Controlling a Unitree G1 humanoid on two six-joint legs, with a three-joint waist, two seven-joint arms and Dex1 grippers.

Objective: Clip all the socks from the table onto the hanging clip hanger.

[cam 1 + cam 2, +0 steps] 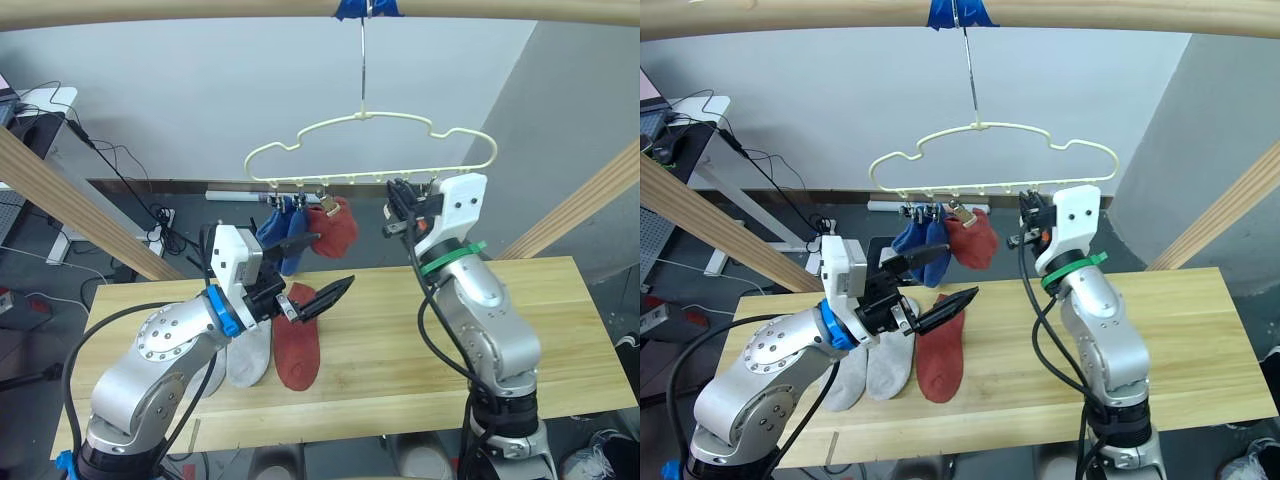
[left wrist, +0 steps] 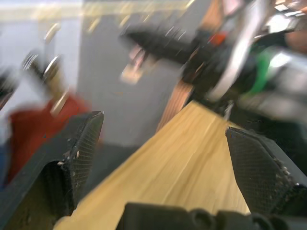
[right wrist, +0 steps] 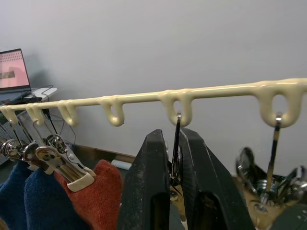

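Right gripper (image 3: 173,179) closed on a metal clip (image 3: 175,143) under the cream hanger (image 1: 370,150); left gripper (image 1: 930,285) wide open, empty, raised over the table (image 1: 420,330) near the lying socks. Two blue socks (image 1: 283,232) and one red sock (image 1: 336,228) clipped at hanger's left end, other clips bare. Red sock (image 1: 297,348) and two grey socks (image 1: 245,355) flat on pale wood, right half bare.
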